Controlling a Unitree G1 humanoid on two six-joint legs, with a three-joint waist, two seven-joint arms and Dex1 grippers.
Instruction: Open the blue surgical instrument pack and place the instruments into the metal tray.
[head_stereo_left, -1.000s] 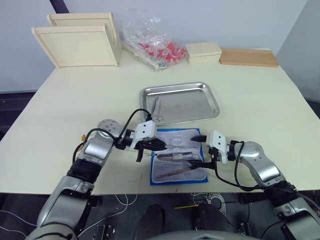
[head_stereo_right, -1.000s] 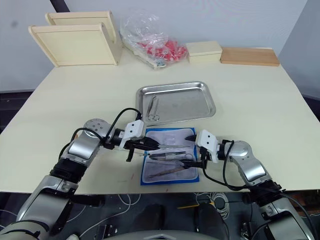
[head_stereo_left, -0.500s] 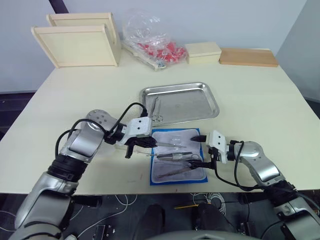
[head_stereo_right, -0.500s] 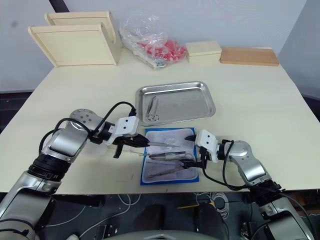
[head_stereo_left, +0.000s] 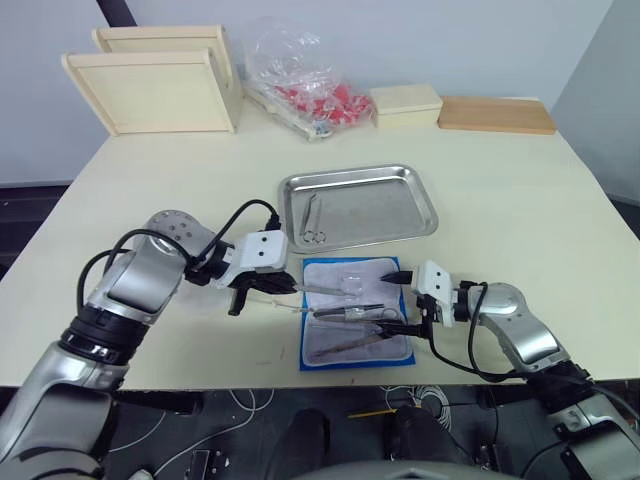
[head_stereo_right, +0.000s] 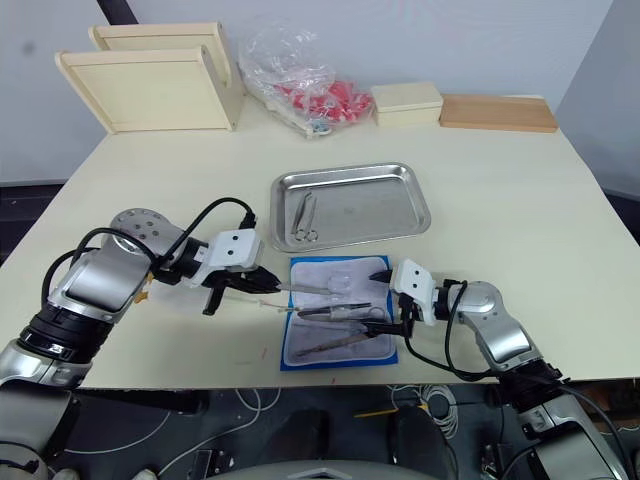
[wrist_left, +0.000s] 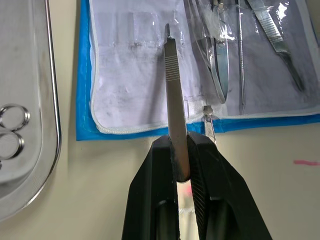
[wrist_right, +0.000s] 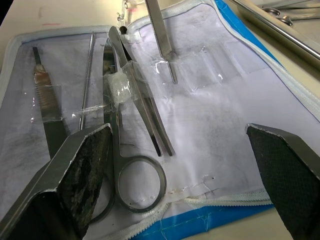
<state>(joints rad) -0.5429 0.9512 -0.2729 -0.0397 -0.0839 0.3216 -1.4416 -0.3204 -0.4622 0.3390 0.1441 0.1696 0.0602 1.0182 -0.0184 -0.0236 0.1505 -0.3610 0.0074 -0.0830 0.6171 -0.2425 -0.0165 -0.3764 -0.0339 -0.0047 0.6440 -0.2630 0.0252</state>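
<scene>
The blue surgical instrument pack (head_stereo_left: 375, 272) lies open near the table's front edge, pale lining up. Several instruments rest in it, among them ring-handled forceps (wrist_right: 145, 115) under clear pockets. My left gripper (head_stereo_left: 262, 288) is just left of the pack, shut on a slim straight instrument (wrist_left: 172, 85) whose tip reaches over the lining. At the pack's right edge my right gripper (wrist_right: 180, 145) stands wide open, one finger (wrist_right: 75, 170) on each side, holding nothing. Behind the pack sits the metal tray (head_stereo_left: 430, 215), with one ring-handled instrument (head_stereo_left: 313, 222) at its left end.
Two pale wooden framed trays (head_stereo_left: 155, 90) lean at the back left. A clear bag of red items (head_stereo_left: 305, 85), a pale box (head_stereo_left: 407, 104) and a wooden board (head_stereo_left: 497, 114) line the back edge.
My left arm has drawn back to the left, sliding the slim straight instrument out across the pack. The right gripper has stayed where it was.
</scene>
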